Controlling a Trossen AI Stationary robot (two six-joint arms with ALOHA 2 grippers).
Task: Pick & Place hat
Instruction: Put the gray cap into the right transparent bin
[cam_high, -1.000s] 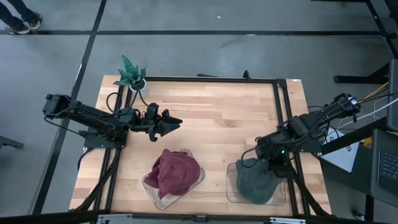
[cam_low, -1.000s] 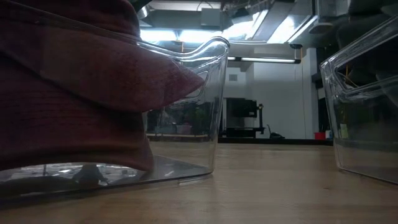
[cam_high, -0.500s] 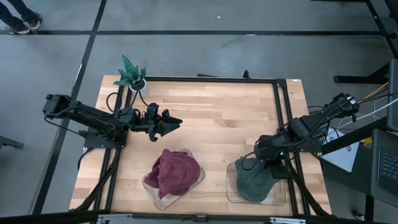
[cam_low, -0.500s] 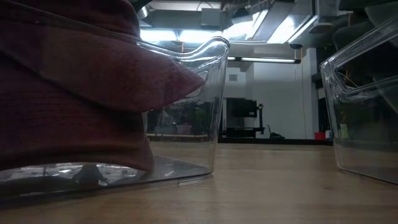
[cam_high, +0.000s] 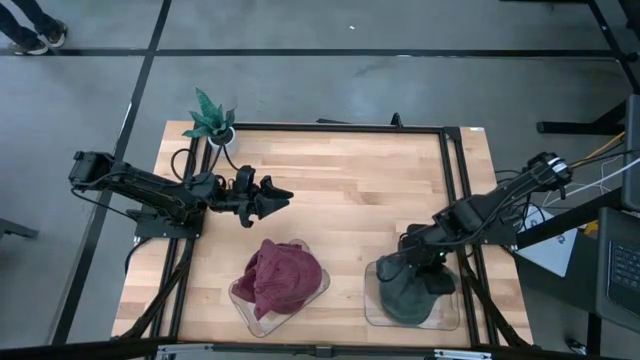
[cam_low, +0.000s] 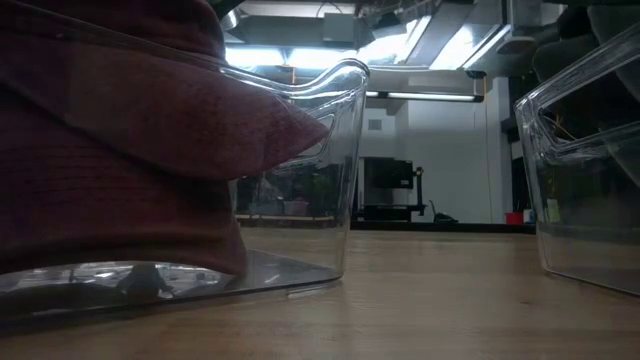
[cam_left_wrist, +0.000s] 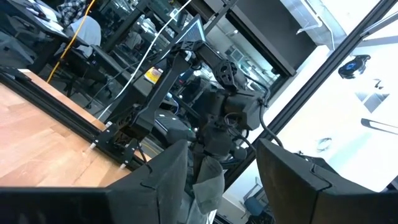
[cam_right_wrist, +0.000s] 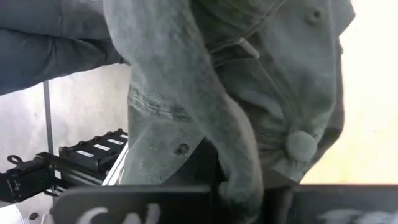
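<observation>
The right gripper (cam_high: 412, 262) is down over the far edge of the clear bin (cam_high: 372, 312) at the near right of the wooden surface (cam_high: 350, 190), and its jaws are pinched tight on a fold of the grey hat (cam_high: 405, 296). From above, most of the hat sits bunched inside that bin, with its upper part drawn up toward the gripper. From the right wrist the grey cloth (cam_right_wrist: 249, 106) fills nearly everything ahead of the arm, seams and a small fabric button plain to see, hanging from where the jaws meet.

The left gripper (cam_high: 283, 196) hangs over the surface on the left side, well apart from both bins, pointing toward the middle of the table. Its jaws stand about half open with nothing between them; the left wrist camera looks out through the gap between its two dark fingers (cam_left_wrist: 165, 180) across to the other arm and the grey hat hanging under it.

A second clear bin (cam_high: 243, 303) sits near the middle of the near edge, with a dark red hat (cam_high: 283, 275) heaped in it and rising above its rim. At table height this red cloth (cam_low: 110, 140) presses against the clear wall close to the camera. A small green potted plant (cam_high: 212, 118) stands at the far left corner of the surface.
</observation>
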